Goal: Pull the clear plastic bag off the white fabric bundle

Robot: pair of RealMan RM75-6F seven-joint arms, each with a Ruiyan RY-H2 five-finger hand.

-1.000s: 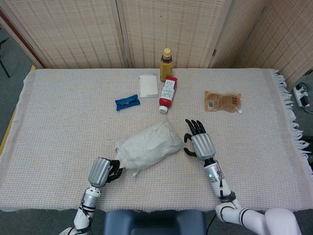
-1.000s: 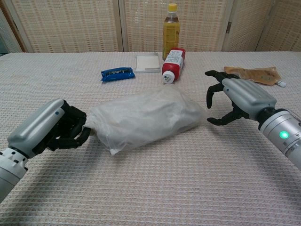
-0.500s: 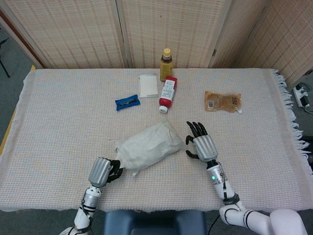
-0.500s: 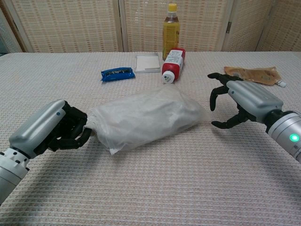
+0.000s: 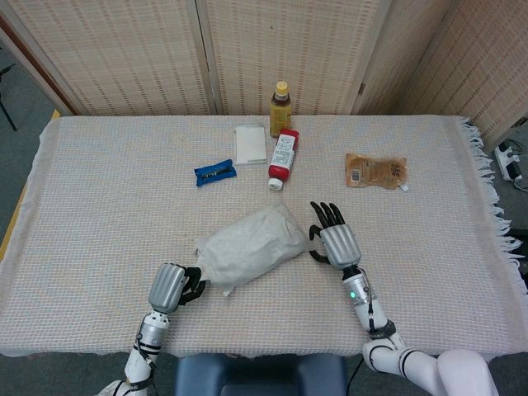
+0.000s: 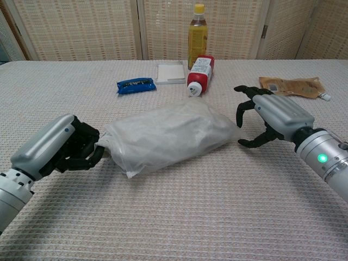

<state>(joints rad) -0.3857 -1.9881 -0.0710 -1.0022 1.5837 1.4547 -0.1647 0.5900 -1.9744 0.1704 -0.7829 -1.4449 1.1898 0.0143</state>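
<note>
- At the near middle of the worktop (image 5: 99, 206): the white fabric bundle (image 5: 252, 246), still wholly inside the clear plastic bag (image 6: 136, 163), lies with its long axis running from near left to far right.
- Left hand (image 6: 57, 149): fingers curled tight against the bag's near-left end, apparently pinching the loose film there; position unchanged over the last second.
- Right hand (image 6: 269, 117): fingers spread wide and holding nothing. Half a second ago it stood further right; it has now moved back leftwards, fingertips just beside the bag's far-right end, contact not discernible.
- Implication: the left hand anchors one end while the right re-approaches for a grip; no separation of bag and bundle has begun.
</note>
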